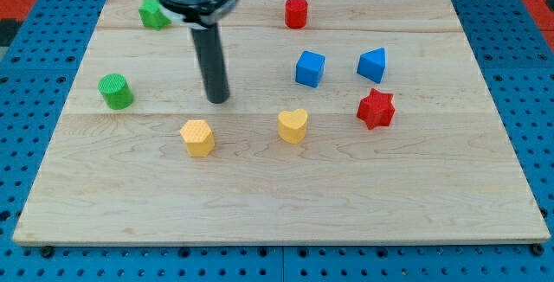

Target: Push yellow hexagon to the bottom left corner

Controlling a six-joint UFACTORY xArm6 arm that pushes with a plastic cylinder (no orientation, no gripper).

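My tip (217, 99) rests on the tabletop (277, 204). The yellow hexagon (197, 137) sits just below-left of it, apart. I carry no claw.

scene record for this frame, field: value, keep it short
target: yellow hexagon, left of board centre
my tip: just above and slightly right of the yellow hexagon, apart from it
goal corner: bottom left of the board, no block there
other yellow: yellow heart
green: green cylinder at left; green block top left, shape unclear
red: red cylinder, red star
blue: blue cube, blue block
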